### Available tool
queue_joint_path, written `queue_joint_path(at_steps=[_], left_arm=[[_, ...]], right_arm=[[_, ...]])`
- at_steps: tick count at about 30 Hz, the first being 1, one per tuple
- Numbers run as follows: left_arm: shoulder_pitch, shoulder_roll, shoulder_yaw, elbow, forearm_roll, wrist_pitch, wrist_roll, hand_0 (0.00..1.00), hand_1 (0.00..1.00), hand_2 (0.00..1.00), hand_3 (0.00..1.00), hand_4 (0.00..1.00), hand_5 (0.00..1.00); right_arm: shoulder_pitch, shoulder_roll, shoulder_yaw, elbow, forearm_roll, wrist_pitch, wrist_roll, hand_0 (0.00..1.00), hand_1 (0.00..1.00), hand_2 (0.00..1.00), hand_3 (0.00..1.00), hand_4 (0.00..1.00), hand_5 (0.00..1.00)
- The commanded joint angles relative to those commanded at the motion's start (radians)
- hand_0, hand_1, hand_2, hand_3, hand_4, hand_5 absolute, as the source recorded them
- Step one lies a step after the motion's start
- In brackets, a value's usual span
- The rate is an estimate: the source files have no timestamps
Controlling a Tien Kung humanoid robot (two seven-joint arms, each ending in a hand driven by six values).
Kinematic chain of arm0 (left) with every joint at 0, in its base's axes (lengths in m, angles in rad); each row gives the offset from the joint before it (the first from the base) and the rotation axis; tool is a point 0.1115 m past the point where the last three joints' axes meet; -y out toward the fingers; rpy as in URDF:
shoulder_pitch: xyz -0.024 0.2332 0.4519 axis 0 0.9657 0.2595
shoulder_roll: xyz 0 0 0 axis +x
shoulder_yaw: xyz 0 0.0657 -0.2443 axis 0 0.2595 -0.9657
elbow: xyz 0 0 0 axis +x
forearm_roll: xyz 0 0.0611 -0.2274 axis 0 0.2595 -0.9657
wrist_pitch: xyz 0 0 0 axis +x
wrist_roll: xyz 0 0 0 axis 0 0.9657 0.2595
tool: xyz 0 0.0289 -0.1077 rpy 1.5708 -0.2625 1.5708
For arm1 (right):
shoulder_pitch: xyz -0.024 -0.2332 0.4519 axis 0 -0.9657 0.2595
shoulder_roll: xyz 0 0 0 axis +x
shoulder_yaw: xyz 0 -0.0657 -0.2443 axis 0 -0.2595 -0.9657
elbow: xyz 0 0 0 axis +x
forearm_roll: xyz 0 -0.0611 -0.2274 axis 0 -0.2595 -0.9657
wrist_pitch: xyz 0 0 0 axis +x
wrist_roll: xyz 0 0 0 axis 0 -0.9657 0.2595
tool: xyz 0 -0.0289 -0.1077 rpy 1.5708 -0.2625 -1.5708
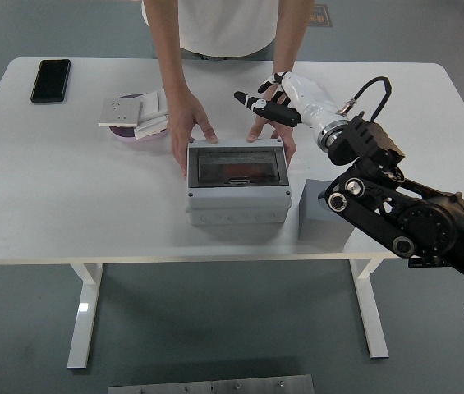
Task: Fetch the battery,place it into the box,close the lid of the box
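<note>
White counter [67,197] on a grey floor carries everything. The right hand [285,97] hangs in the air above the far side of the box [237,182], its fingers [252,102] spread and loose, holding nothing, the black tips pointing left; behind it the white wrist and the black arm run off to the lower right. The left arm is nowhere to be seen. Under the hand, the box's smoky lid [237,167] lies flat over the opening, and through it a reddish shape shows dimly, which I take for the battery [233,171] lying inside. A person across the counter steadies the box, one hand [189,123] at its far left corner, the other [271,131] at its far right, just below the robot's fingers. A grey block [315,209] sits just right of the box, near the arm. Off to the left lie a phone [51,80] and a small stack of plates and covers [137,115]. To my eye the lid is down, so the work looks nearly finished; what remains is to be sure it has latched. If it needs another press, the palm should come straight down on the lid's front edge, clear of the person's knuckles, with the arm kept off the grey block.
</note>
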Motion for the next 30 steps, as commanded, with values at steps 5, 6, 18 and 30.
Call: queue_joint_path(at_steps=[5, 6, 18, 30], left_arm=[[0.007, -0.003, 0.006, -0.001, -0.011, 0.0, -0.003, 0.631, 0.743, 0.576, 0.498, 0.378, 0.002], [0.008, -0.004, 0.007, 0.0, -0.013, 0.001, -0.004, 0.629, 0.742, 0.576, 0.498, 0.377, 0.002], [0.016, -0.006, 0.015, -0.001, -0.031, 0.003, -0.01, 0.629, 0.743, 0.576, 0.499, 0.376, 0.002], [0.028, -0.008, 0.024, -0.002, -0.047, 0.004, -0.016, 0.629, 0.742, 0.575, 0.5, 0.377, 0.002]], right_arm=[[-0.074, -0.014, 0.105, -0.005, 0.112, -0.12, 0.14, 0.345, 0.521, 0.533, 0.687, 0.936, 0.998], [-0.09, -0.015, 0.13, -0.008, 0.143, -0.146, 0.175, 0.511, 0.589, 0.567, 0.668, 0.924, 0.998], [-0.247, 0.024, 0.388, -0.049, 0.514, -0.109, 0.521, 0.593, 0.592, 0.573, 0.643, 0.887, 0.998], [-0.344, 0.082, 0.505, 0.004, 0.691, -0.005, 0.601, 0.639, 0.63, 0.606, 0.65, 0.832, 0.747]])
